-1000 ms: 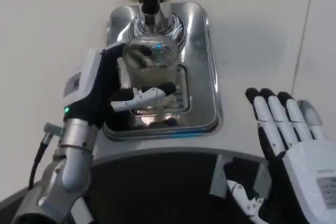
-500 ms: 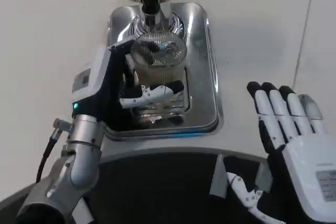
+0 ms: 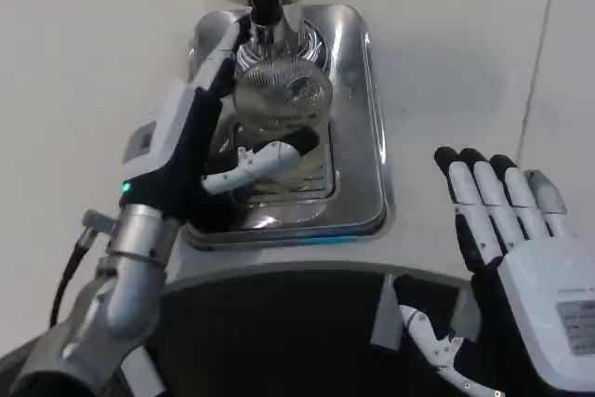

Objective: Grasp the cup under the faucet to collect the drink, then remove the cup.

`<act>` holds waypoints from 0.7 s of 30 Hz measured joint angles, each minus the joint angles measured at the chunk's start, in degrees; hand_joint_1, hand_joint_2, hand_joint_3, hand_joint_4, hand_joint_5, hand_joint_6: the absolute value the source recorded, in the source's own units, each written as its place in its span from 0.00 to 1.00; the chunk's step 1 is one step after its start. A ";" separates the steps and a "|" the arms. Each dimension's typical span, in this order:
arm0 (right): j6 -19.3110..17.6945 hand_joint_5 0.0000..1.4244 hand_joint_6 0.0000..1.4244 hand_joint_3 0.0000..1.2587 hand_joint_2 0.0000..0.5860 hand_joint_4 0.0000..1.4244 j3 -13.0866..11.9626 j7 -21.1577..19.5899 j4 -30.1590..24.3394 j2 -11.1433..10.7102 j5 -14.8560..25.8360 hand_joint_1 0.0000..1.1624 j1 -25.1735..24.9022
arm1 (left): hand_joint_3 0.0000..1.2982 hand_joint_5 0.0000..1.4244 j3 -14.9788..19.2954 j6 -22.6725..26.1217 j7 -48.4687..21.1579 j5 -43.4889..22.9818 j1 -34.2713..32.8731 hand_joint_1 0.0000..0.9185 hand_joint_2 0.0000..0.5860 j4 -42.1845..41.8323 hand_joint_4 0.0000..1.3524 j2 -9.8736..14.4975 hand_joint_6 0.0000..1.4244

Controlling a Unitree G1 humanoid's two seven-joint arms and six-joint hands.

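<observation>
The left hand [image 3: 191, 151] was letting go of the clear glass cup [image 3: 279, 104] at upper centre, just beneath the faucet [image 3: 263, 6], over the steel drip tray [image 3: 358, 137]; filling seemed next. The right hand [image 3: 521, 248] lay released, lower right.

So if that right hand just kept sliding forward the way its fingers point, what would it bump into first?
Probably nothing: the right hand lies open with fingers pointing up the bare white table, to the right of the shiny steel drip tray. That path looks free as far as the picture reaches, though depth is hard to judge.

Glossy metal tray [image 3: 358, 118]; clear, seemingly glass cup [image 3: 281, 99].
</observation>
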 measured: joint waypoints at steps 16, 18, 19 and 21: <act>1.66 0.00 0.00 0.00 0.77 0.00 -1.15 5.03 0.24 4.51 14.53 0.26 -12.64 | 0.00 0.11 13.45 0.53 2.57 0.37 21.42 0.00 0.04 -16.51 0.00 16.40 0.12; 2.10 0.00 0.00 0.00 0.80 0.00 -1.29 6.05 0.84 5.45 17.06 0.27 -15.56 | 0.00 0.09 14.22 0.99 2.39 1.10 26.01 0.00 0.05 -21.21 0.00 17.35 0.09; 2.66 0.00 0.00 0.00 0.80 0.00 -1.47 6.42 1.34 6.35 18.73 0.27 -17.49 | 0.00 0.07 14.56 1.27 2.10 1.23 28.67 0.00 0.06 -24.05 0.00 17.38 0.07; 3.37 0.00 0.00 0.00 0.82 0.00 -1.66 7.30 2.85 7.31 21.92 0.29 -20.48 | 0.00 0.01 15.19 2.12 0.22 0.90 32.14 0.00 0.07 -27.61 0.00 17.44 0.02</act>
